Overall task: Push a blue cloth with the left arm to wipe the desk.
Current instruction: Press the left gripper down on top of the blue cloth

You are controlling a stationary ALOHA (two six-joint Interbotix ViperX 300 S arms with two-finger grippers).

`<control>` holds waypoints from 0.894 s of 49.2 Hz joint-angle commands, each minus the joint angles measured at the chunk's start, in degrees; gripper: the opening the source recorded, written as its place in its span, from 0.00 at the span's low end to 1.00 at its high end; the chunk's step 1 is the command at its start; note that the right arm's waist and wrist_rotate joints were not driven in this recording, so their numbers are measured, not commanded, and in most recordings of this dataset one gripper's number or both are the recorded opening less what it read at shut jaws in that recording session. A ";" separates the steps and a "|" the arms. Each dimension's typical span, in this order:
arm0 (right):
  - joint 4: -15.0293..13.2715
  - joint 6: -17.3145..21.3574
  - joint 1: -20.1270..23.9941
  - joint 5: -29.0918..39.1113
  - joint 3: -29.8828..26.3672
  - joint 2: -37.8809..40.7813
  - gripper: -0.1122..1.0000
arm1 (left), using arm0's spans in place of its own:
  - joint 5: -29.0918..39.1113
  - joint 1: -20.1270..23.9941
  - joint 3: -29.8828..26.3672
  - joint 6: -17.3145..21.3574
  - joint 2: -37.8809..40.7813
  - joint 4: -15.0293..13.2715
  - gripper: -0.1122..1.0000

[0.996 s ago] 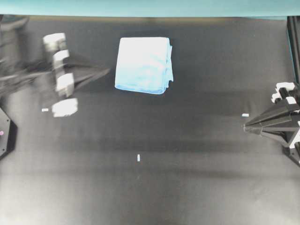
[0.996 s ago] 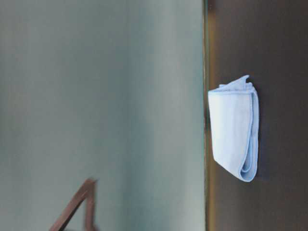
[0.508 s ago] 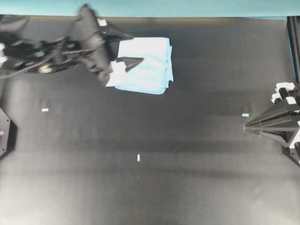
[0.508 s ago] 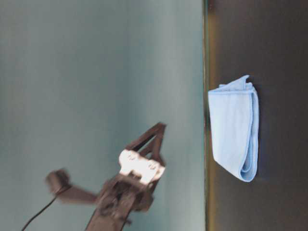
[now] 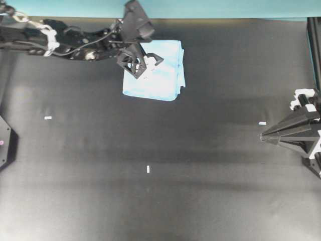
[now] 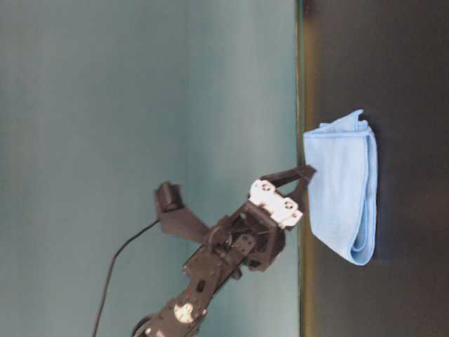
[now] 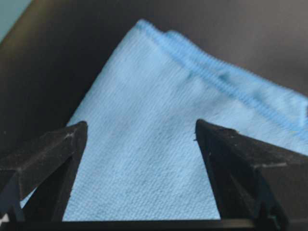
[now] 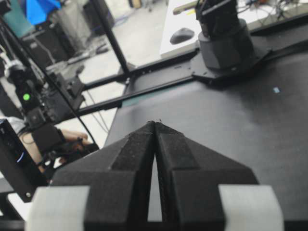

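Note:
The blue cloth (image 5: 163, 80) lies folded flat on the black desk (image 5: 150, 201), near its far edge. The left arm (image 5: 75, 45) reaches in from the left. My left gripper (image 5: 146, 65) is open over the cloth's far-left part, pointing down at it. In the left wrist view the cloth (image 7: 159, 144) fills the gap between the two black fingers (image 7: 57, 149), nothing pinched. From table level the left gripper (image 6: 303, 184) has its tips at the cloth (image 6: 344, 189); contact is unclear. My right gripper (image 5: 263, 135) rests shut at the right edge, its tips (image 8: 155, 124) together and empty.
Small white tape scraps (image 5: 48, 118) (image 5: 148, 169) (image 5: 262, 123) dot the desk. A teal border strip (image 5: 200, 7) runs along the far edge just behind the cloth. The left arm's base (image 8: 221, 33) shows across the desk in the right wrist view.
The left arm swung from the left side over to the cloth and came down on it, and its gripper opened wide. Cloth and right arm have not moved.

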 commanded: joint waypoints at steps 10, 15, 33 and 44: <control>0.00 0.09 0.00 -0.18 0.00 0.35 0.09 | 0.70 -0.35 0.53 -0.09 0.70 0.18 0.88; 0.00 0.00 -0.09 -0.18 0.00 0.26 0.09 | 0.79 -0.35 1.32 -0.44 0.70 0.18 0.88; 0.00 0.09 0.00 -0.18 0.26 0.26 0.09 | 0.79 -0.70 3.25 -3.25 1.05 0.18 0.88; 0.00 0.00 0.00 -0.18 0.35 0.18 0.09 | 0.79 -2.37 6.59 -3.34 0.35 0.26 0.88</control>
